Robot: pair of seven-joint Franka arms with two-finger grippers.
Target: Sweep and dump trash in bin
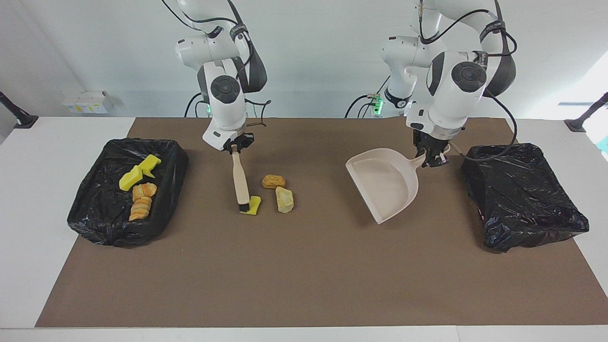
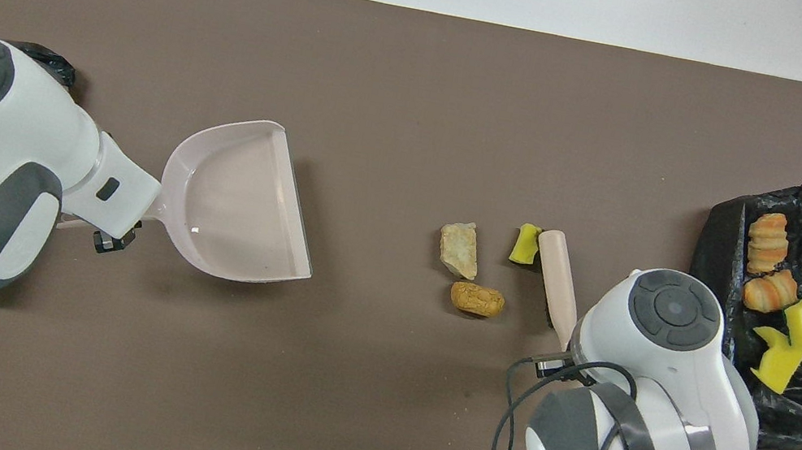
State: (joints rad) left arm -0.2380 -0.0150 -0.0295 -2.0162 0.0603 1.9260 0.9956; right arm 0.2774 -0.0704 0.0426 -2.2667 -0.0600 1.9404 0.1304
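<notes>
One camera sits high across the table from the robots and faces them, far enough back to take in the whole brown mat, both arm bases, the wall and both black-lined bins. The other hangs high above the robots' own end and looks forward and steeply down, closer in, so its frame crops the mat and shows only an edge of the bin at the left arm's end. The two views are half a turn apart (what lies at one side in one lies at the opposite side in the other). Both share the mat's middle, with the dustpan and brush.
</notes>
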